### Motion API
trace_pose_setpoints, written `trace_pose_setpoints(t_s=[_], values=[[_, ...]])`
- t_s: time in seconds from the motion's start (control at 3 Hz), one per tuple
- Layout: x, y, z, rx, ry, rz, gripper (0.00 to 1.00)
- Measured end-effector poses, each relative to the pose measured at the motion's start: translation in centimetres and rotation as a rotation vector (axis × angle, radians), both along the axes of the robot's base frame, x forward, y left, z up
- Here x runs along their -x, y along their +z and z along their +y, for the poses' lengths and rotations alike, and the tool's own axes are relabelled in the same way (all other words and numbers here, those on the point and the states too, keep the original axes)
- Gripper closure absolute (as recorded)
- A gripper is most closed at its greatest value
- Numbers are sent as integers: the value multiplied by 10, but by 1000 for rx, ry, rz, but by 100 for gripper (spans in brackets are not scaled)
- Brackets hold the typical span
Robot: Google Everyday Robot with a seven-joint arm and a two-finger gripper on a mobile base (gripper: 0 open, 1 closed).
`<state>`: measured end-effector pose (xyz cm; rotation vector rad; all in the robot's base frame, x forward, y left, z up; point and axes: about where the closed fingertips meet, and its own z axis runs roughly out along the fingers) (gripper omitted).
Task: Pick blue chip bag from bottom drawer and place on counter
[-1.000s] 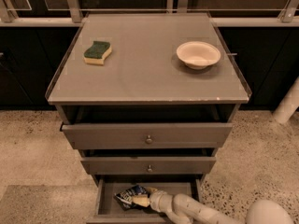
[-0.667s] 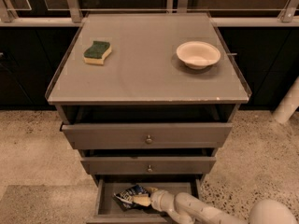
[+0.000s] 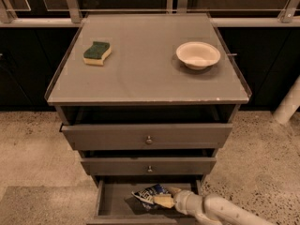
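Claw holds crinkled, white-lettered blue chip bag (image 3: 149, 194), lifted off bottom drawer's floor.

A green-topped yellow sponge (image 3: 97, 53) lies at the left and an empty cream bowl (image 3: 198, 55) stands upright at the right, well apart and about level with each other. Below them the top drawer (image 3: 187, 136) and the middle drawer (image 3: 117, 166) each carry a small round knob, and both stand slightly out. The floor (image 3: 33, 144) is speckled stone. A white post (image 3: 288, 102) leans at the right edge. The gripper (image 3: 166, 196) is low in view, well below sponge and bowl.
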<state>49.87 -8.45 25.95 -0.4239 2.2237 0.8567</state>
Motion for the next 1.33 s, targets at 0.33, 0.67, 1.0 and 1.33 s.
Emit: trace_pose_setpoints(t_s=[0.33, 0.67, 1.0, 1.33], values=[[35, 66, -54, 33, -70, -7, 100], [65, 139, -92, 73, -101, -75, 100], [67, 191, -110, 90, -94, -147, 100], [68, 197, -113, 93, -93, -154, 100]])
